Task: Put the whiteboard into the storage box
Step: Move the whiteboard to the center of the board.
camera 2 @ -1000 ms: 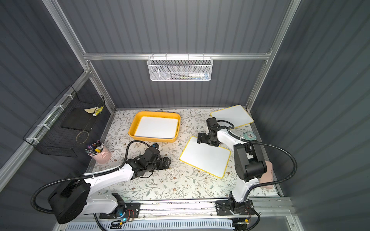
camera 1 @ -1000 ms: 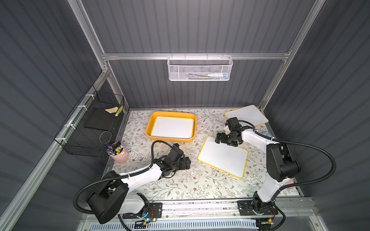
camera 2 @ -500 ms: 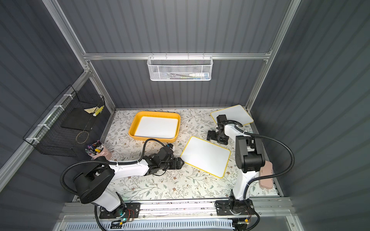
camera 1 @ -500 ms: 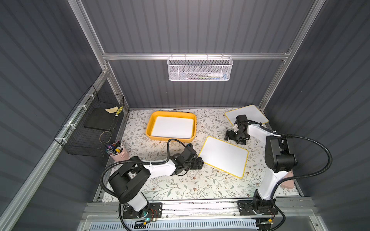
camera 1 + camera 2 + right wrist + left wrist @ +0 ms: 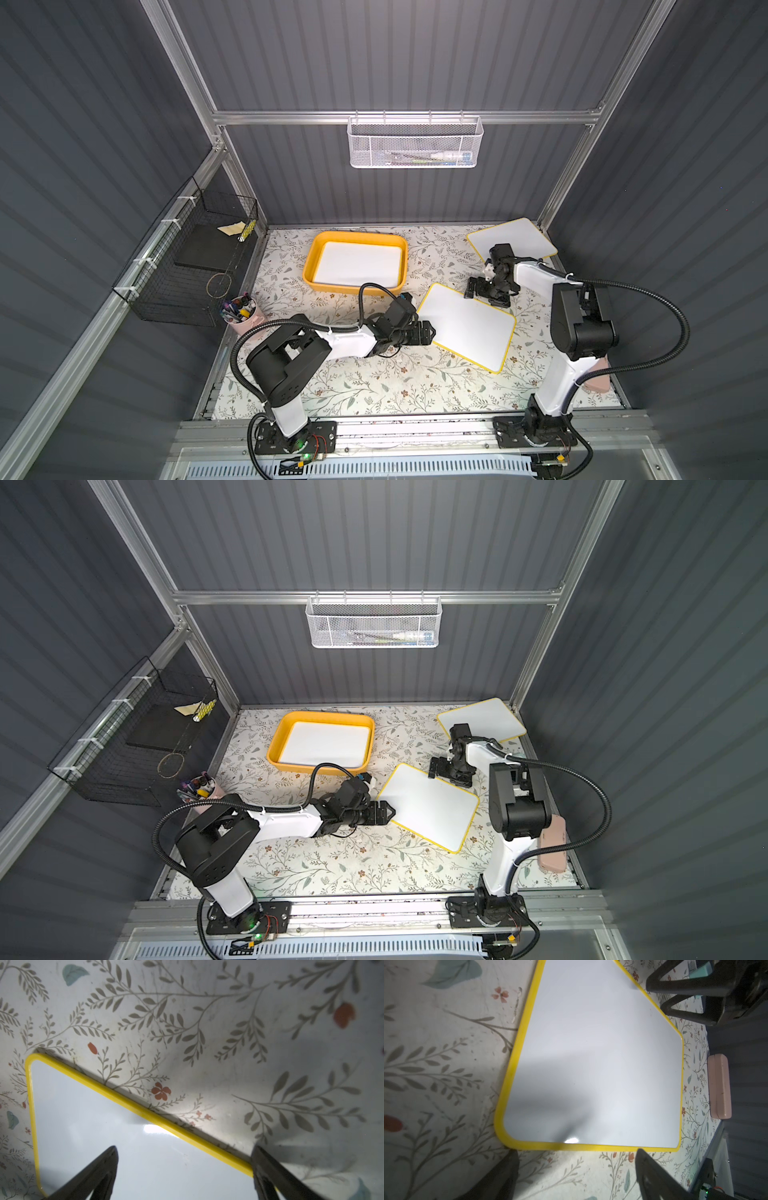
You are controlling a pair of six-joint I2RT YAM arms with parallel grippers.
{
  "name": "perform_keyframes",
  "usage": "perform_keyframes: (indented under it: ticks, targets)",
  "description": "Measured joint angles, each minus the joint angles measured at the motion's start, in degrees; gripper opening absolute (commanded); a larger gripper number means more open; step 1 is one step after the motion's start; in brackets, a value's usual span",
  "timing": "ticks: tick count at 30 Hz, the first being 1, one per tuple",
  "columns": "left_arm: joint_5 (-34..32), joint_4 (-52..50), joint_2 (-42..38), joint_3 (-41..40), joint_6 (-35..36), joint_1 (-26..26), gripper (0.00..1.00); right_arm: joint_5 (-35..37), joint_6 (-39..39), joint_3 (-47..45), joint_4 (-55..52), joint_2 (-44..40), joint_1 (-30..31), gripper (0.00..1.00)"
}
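Left claw (image 5: 432, 332): jaws spread wide and empty, tips right at the short edge of the whiteboard (image 5: 467, 326). I can't call contact from here.
Right claw (image 5: 469, 287): open as far as it goes and holding nothing. It straddles the board's yellow frame near the middle of the back long edge, one finger (image 5: 108, 1159) over the white face and the other just outside the frame.
Whiteboard: flat on the floral table (image 5: 374, 386), skewed, caught between the two claws.
Why this setup: a thin board lying flat gives no lip to pinch from above, so working it from two sides looks like a way to slide it or tip an edge up.
Storage box (image 5: 353, 286): past the left claw toward the back wall, near the board but clear of it. A white board (image 5: 357, 262) already lies flat inside and covers most of the floor, so this one would stack on top.
Spare board (image 5: 511, 241): just behind the right claw, in the back corner.
Mesh basket (image 5: 413, 143): high above both claws, with markers inside.
Wire basket (image 5: 187, 266): well off behind the left claw, holding a dark slab and a yellow note.
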Motion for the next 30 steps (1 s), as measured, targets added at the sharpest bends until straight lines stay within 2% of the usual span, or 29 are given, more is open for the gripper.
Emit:
perform_keyframes:
  ticks: [7,17,30]
  targets:
    - [0.74,1.97,1.9,1.25,-0.02,0.0,0.88,-5.6,0.04,0.09,0.26,-0.13,-0.2,0.99]
    - [0.76,3.54,5.55,4.85,0.24,0.33,0.88,-11.5,1.64,-9.22,6.21,-5.84,-0.59,0.99]
    - [0.28,3.91,8.5,8.24,2.71,7.13,0.88,-16.06,8.2,-22.53,9.97,-16.31,4.9,0.99]
